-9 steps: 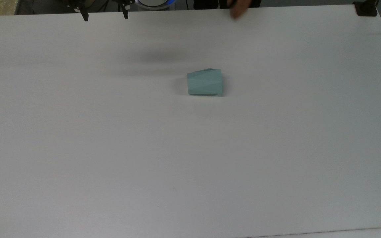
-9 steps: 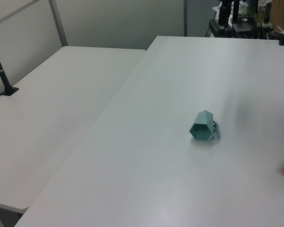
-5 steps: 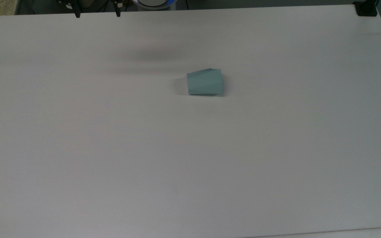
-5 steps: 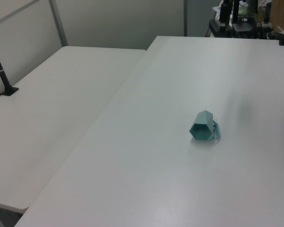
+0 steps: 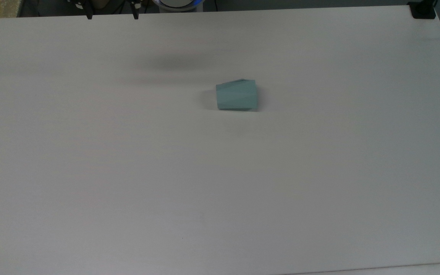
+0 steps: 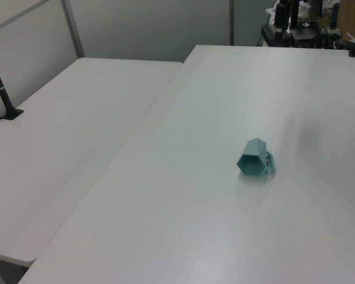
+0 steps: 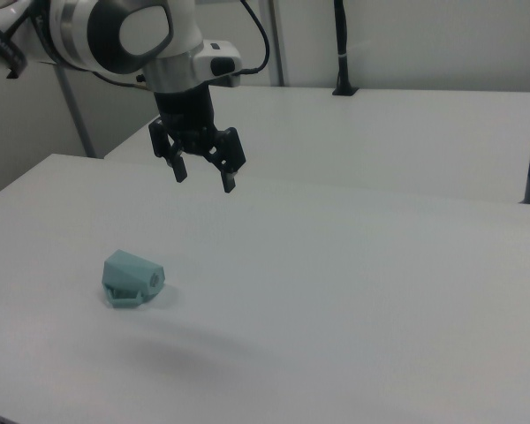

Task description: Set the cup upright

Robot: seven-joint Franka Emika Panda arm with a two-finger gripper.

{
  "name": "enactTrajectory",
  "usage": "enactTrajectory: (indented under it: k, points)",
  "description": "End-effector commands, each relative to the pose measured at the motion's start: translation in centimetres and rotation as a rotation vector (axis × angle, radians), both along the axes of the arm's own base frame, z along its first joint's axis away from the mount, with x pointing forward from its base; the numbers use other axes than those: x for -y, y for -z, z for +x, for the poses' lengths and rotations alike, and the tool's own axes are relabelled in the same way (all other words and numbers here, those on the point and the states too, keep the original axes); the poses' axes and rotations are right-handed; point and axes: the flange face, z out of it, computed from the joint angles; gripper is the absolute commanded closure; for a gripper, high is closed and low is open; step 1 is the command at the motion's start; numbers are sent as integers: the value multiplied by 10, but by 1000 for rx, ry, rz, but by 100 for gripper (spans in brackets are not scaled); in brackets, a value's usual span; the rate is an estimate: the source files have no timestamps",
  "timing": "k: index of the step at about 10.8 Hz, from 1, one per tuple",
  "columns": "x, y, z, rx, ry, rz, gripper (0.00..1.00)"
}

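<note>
The pale teal faceted cup (image 5: 236, 95) lies on its side near the middle of the white table (image 5: 220, 183). In the left view the cup (image 6: 254, 160) turns its open mouth toward the camera, with the handle low on the left view's right. The right view shows the cup (image 7: 131, 277) resting with its handle near the tabletop. My gripper (image 7: 205, 177) hangs open and empty, high above the table and well apart from the cup. Its two dark fingertips (image 5: 88, 16) peek in at the top view's upper edge, the gripper (image 5: 112, 16) spread wide.
A second white table (image 6: 59, 148) adjoins on the left view's left. A black clamp (image 5: 421, 10) sits at the top view's upper right corner. The arm's base (image 5: 178, 4) stands behind the table's far edge. A black post (image 7: 340, 53) rises from the far table.
A hand at the top view's upper edge has withdrawn out of sight. The gripper's fingertips have shifted slightly up and left in the top view. The cup has not moved.
</note>
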Motion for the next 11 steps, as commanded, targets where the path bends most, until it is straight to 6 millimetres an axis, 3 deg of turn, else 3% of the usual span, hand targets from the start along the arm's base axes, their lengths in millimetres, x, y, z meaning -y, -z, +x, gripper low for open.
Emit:
enactTrajectory:
  k: [1, 7, 11]
  points:
    - [-70, 0, -4, -20, 3, -33, 0]
    - [-259, 44, -12, 74, 26, -305, 0]
    - [-354, 104, -39, 226, 16, -555, 0]
